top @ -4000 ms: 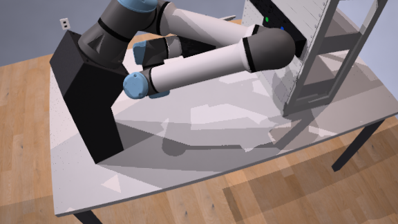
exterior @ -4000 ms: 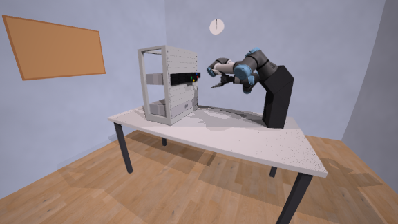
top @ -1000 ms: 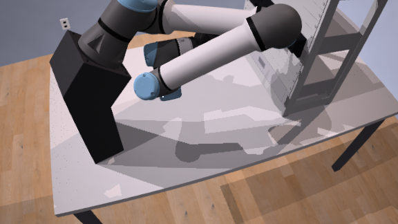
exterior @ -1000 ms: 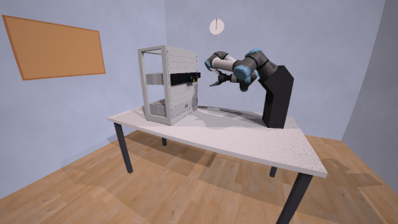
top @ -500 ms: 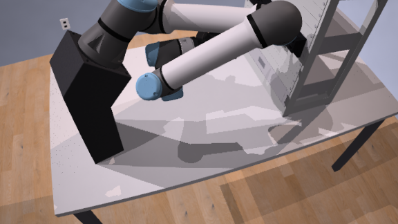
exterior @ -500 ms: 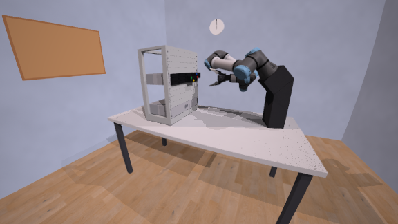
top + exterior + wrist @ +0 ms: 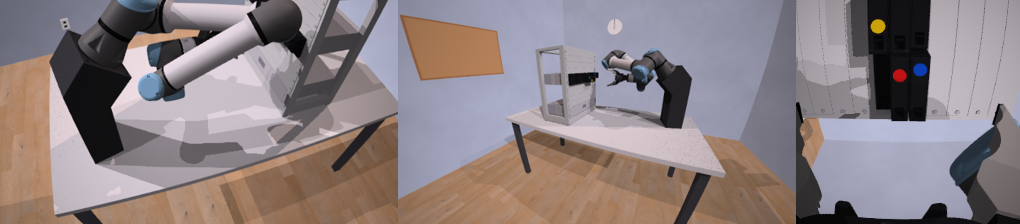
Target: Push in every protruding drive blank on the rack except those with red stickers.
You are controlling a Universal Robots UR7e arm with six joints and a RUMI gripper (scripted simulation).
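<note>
Pale blue walls and a wood floor are being shown around a grey table (image 7: 640, 145), on whose far left end an open-framed rack (image 7: 539, 81) is standing, unfastened, its white front being turned toward the arm (image 7: 651, 62) on the dark pedestal (image 7: 676, 100) at the right. A black band of drive blanks (image 7: 581, 79) is being carried at mid height across the rack's front, so the arm is being held folded and level with that band, probably so that any push is being lined up straight into the rack rather than downward or sideways, which could tip or slide it. In the wrist view three stickers are being seen: a yellow sticker (image 7: 878, 26) on the left blank, a red sticker (image 7: 899, 75) on the middle one, and a blue sticker (image 7: 920, 69) just to its right; the two latter blanks appear to be standing proud of the front. The red-marked one is meant to be left alone. The gripper (image 7: 613, 82) is being kept just short of the rack with its jaws spread fully wide, nothing being held or touched.
</note>
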